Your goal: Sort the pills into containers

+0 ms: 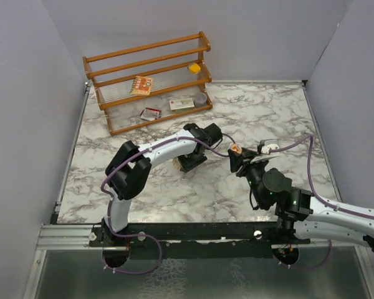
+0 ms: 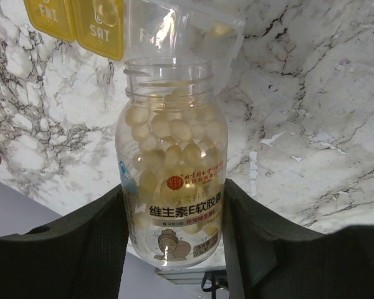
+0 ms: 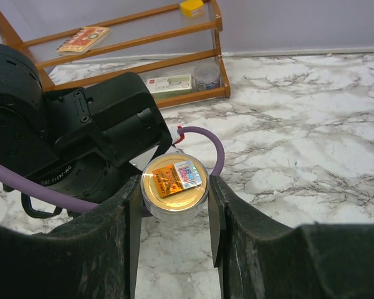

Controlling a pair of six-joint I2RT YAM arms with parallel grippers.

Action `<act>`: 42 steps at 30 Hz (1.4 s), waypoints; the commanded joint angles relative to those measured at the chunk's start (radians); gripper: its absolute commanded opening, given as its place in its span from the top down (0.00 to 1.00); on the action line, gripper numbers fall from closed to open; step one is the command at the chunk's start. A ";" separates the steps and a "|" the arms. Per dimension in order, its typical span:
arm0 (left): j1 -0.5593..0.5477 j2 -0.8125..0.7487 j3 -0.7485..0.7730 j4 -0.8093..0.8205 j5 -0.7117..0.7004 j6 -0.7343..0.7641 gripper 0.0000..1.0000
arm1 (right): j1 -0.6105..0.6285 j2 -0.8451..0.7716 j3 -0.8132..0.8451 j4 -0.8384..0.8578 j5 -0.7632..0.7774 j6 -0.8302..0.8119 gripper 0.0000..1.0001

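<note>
My left gripper (image 2: 174,212) is shut on a clear open-mouthed bottle (image 2: 171,162) full of pale yellow softgel pills, lying tilted over the marble. The bottle's mouth points at a yellow day-marked pill box (image 2: 100,25), one cell of which has a clear lid (image 2: 193,31) standing open. My right gripper (image 3: 174,199) is shut on a small round amber-gold jar-like piece (image 3: 174,182) with a printed sticker, held above the table beside the left wrist; it also shows in the top view (image 1: 235,149). A small squarish yellow box (image 1: 194,67) sits on the rack's upper shelf.
A wooden rack (image 1: 112,62) stands at the back left with card packets (image 1: 141,85) (image 1: 181,104) (image 1: 151,113) and a round grey tin (image 1: 201,98). The left arm (image 1: 131,171) arches over the table's middle. Grey walls close three sides.
</note>
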 commanded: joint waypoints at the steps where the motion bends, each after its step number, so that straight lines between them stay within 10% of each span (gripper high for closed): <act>1: -0.014 0.017 0.019 -0.031 -0.021 -0.002 1.00 | 0.000 -0.007 -0.006 -0.013 0.022 0.016 0.99; 42: -0.019 -0.338 -0.324 0.375 0.019 -0.022 1.00 | -0.001 0.070 0.030 -0.046 0.044 0.038 0.99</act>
